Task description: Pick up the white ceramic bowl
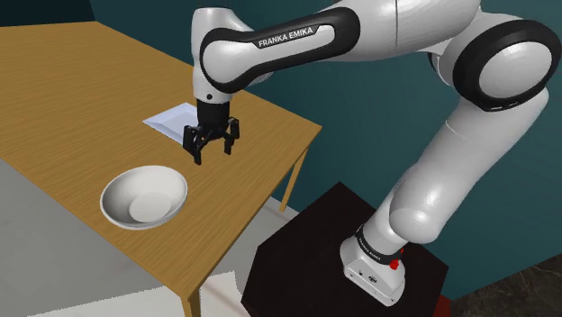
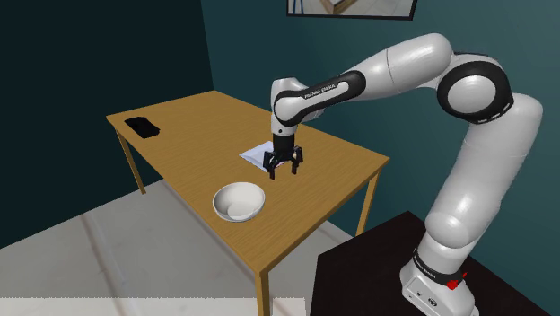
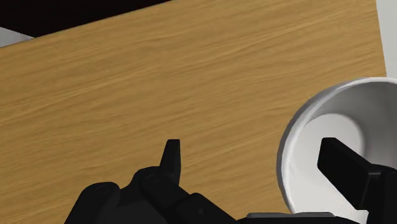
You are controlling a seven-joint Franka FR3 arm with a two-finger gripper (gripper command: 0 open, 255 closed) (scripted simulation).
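Note:
A white bowl (image 1: 144, 196) (image 2: 239, 199) stands upright on the wooden table (image 1: 72, 81), near the table's front edge in the shoulder view. My black gripper (image 1: 213, 151) (image 2: 282, 168) hangs open a little above the table, between the bowl and a white sheet (image 1: 171, 117). It points down and holds nothing. In the wrist view the bowl (image 3: 337, 121) lies off to one side of the gripper (image 3: 254, 162). Both fingers are over bare wood, and the near rim is off to the side of them, untouched.
The white sheet (image 2: 256, 153) lies flat just behind the gripper. A flat black object (image 2: 142, 127) rests at the table's far corner. My dark stand (image 1: 360, 261) sits beyond the table's right edge in the shoulder view. Teal walls close in behind.

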